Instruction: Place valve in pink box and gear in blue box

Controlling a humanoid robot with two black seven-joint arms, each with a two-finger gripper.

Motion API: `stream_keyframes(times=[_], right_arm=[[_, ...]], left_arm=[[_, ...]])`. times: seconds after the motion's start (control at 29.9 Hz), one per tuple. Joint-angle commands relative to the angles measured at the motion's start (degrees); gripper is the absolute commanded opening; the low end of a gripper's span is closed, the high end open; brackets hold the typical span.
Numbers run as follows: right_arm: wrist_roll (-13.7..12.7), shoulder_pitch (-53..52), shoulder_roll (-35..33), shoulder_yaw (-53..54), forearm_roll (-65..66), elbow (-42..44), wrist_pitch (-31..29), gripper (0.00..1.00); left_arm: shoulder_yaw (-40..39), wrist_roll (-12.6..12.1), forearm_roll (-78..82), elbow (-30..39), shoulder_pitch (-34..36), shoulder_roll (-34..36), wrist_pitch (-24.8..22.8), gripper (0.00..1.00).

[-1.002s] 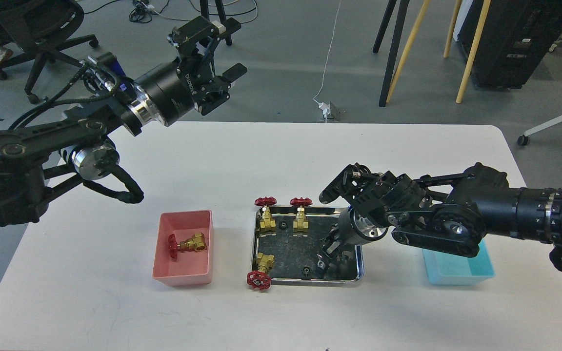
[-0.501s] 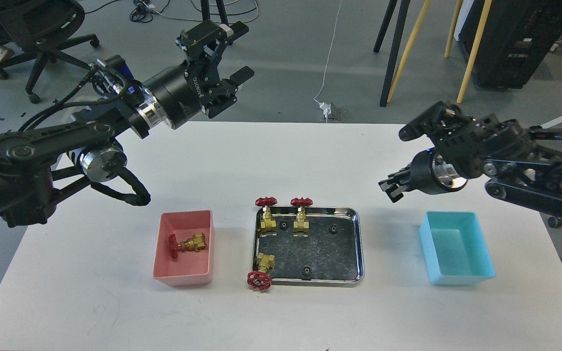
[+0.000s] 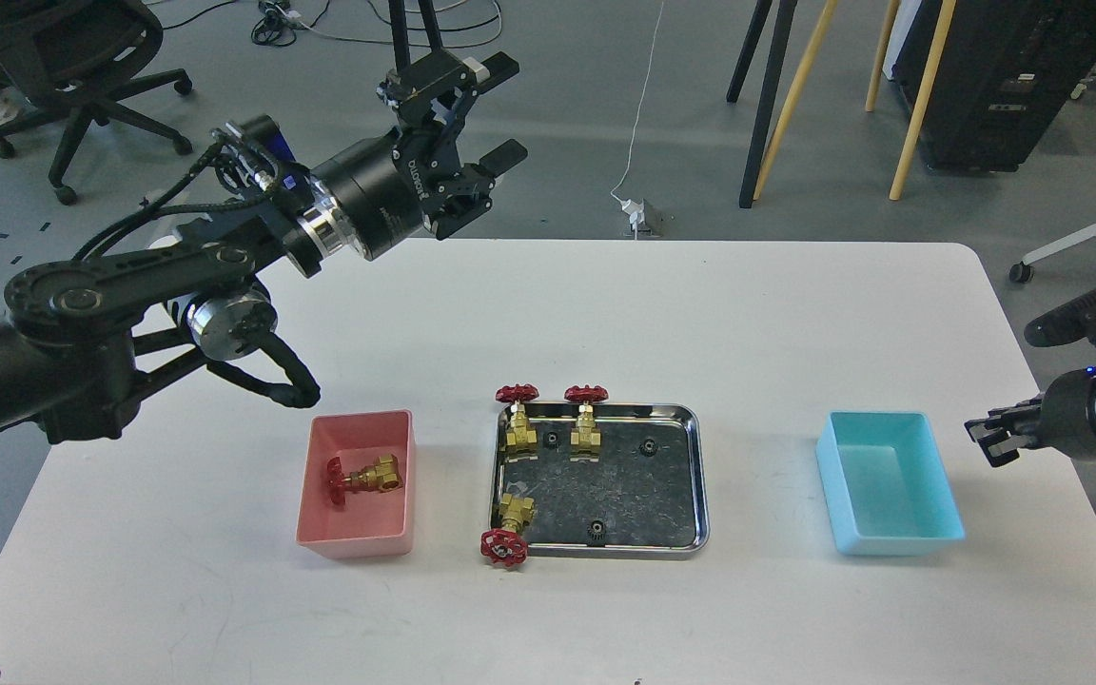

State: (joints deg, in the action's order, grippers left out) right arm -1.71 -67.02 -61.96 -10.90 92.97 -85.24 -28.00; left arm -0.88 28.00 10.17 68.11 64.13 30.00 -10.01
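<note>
My left gripper (image 3: 474,143) hangs spread wide; one valve (image 3: 364,475) lies in the pink box (image 3: 355,539); right gripper (image 3: 988,438) looks clenched, though I cannot tell

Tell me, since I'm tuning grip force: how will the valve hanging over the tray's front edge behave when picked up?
The valve looks like solid brass, so probably heavy for its size and stiff. Its red handwheel juts past the tray rim, so a nudge might tip it off the edge. The round wheel could let it roll, and the smooth metal may slip in a light grip.
</note>
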Motion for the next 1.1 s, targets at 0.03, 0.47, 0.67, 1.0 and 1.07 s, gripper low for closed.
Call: stream_keyframes(times=[0.03, 0.47, 0.67, 1.0, 1.07], right_arm=[[-0.05, 0.22, 2.45, 0.35, 0.11, 0.08, 0.0, 0.12], [-0.14, 4.61, 7.29, 2.72, 0.28, 1.57, 0.0, 0.55], [-0.23, 6.81, 7.2, 5.71, 0.28, 2.1, 0.0, 0.99], [0.04, 8.74, 7.2, 26.79, -17.78, 9.29, 0.0, 0.99], [0.04, 10.15, 7.2, 29.87, -25.95, 11.49, 0.0, 0.99]], left_arm=[[0.0, 0.0, 0.02, 0.01, -0.06, 0.06, -0.01, 0.89], [0.0, 0.0, 0.02, 0.01, -0.76, 0.24, -0.01, 0.89], [0.0, 0.0, 0.02, 0.01, -0.76, 0.15, -0.01, 0.89], [-1.41, 0.0, 0.02, -0.78, -0.85, 0.15, -0.09, 0.89], [-1.41, 0.0, 0.02, -1.65, -0.94, 0.24, -0.09, 0.89]])
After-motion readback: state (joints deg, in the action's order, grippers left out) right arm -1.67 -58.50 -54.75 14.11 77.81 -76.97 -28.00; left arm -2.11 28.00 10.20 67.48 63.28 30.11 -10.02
